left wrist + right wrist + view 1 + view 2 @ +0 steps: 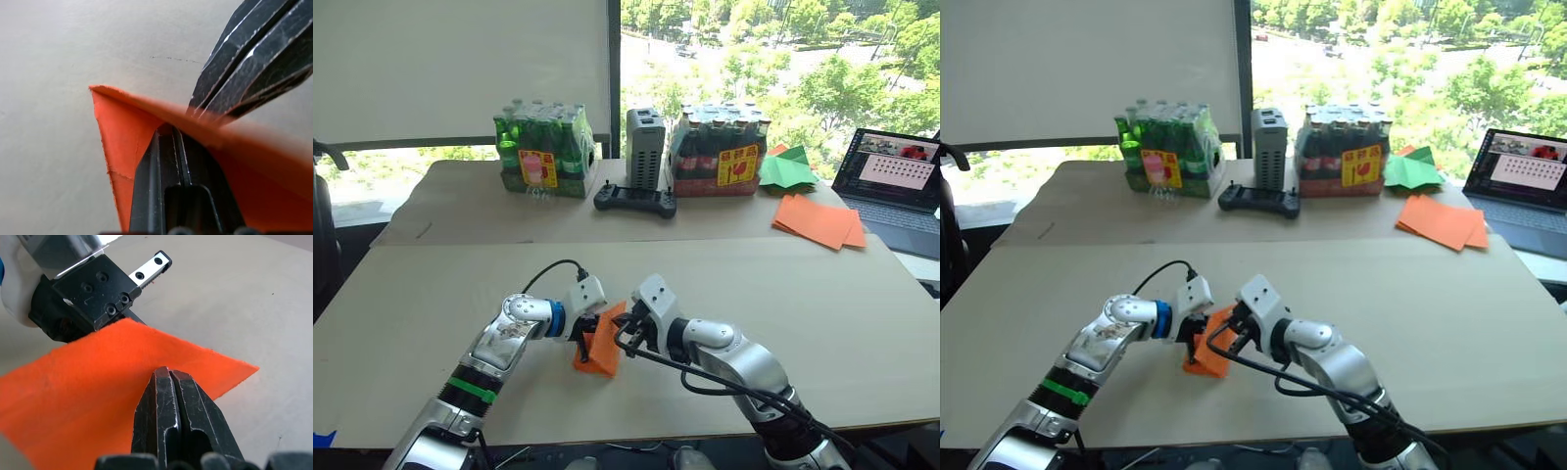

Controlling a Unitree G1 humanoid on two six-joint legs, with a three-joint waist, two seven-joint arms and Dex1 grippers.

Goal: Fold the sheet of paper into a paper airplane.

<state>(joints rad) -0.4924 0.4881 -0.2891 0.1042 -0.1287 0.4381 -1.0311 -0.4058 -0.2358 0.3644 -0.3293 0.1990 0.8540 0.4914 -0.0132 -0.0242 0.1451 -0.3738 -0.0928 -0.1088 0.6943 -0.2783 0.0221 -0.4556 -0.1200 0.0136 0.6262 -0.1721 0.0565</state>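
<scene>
Left eye view shows the two tools meeting over the near middle of the desk point(862, 333), with the sheet of paper point(603, 345) held between them, tilted up off the surface. Right wrist view has the right tool point(168, 374) pressed closed on the orange sheet's edge, and left wrist view has the left tool point(168, 134) clamped closed on a fold of it. Well apart at the desk's far side lie a stack of orange sheets point(818, 221), green paper pieces point(787, 170), two bottle packs point(546, 152), a controller point(635, 201) and a laptop point(891, 181).
</scene>
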